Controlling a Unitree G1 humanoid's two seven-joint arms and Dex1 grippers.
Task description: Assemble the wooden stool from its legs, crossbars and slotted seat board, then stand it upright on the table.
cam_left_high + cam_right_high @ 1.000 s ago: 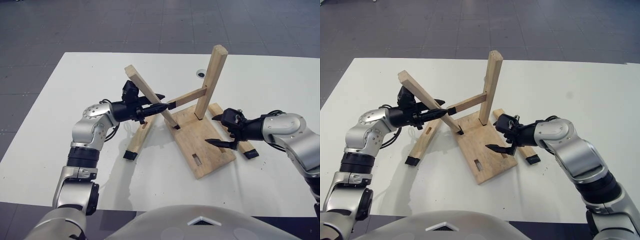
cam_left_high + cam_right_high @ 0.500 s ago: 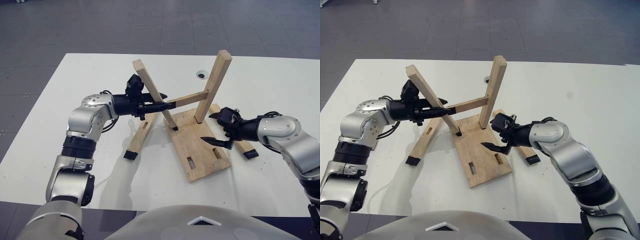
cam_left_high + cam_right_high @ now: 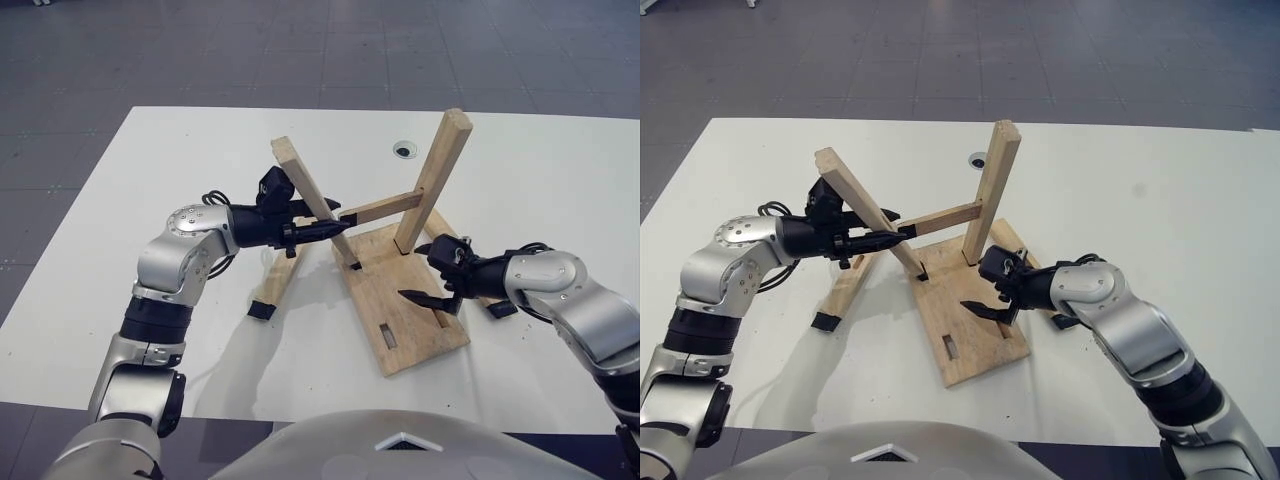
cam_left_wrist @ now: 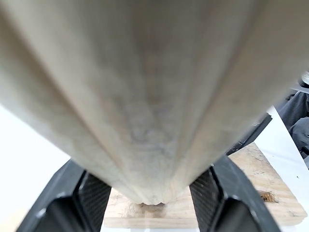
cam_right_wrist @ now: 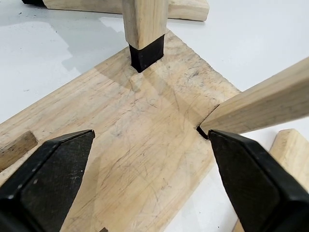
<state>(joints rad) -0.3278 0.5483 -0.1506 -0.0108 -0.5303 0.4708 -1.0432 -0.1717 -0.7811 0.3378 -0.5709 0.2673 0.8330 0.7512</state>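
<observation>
The slotted seat board [image 3: 415, 310] lies flat on the white table. Two legs stand in it, with a crossbar [image 3: 380, 208] fixed only to the right one. One leg [image 3: 305, 190] leans left, its black-capped foot [image 5: 144, 50] in a slot. The other leg [image 3: 435, 180] stands nearly upright. My left gripper [image 3: 338, 228] is shut on the leaning leg [image 4: 145, 96] close to the crossbar's free black end. My right gripper [image 3: 428, 273] hangs open just over the board's right side, its fingers [image 5: 46, 176] spread wide above the board [image 5: 145, 140].
A loose leg [image 3: 277, 277] with a black cap lies on the table left of the board. Another loose leg [image 3: 497, 303] lies right of the board, behind my right gripper. A small round hole [image 3: 403, 150] is in the tabletop at the back.
My left gripper has carried the leaning leg to the right, and the whole frame and board shifted and turned with it. My right gripper moved left over the board, still open.
</observation>
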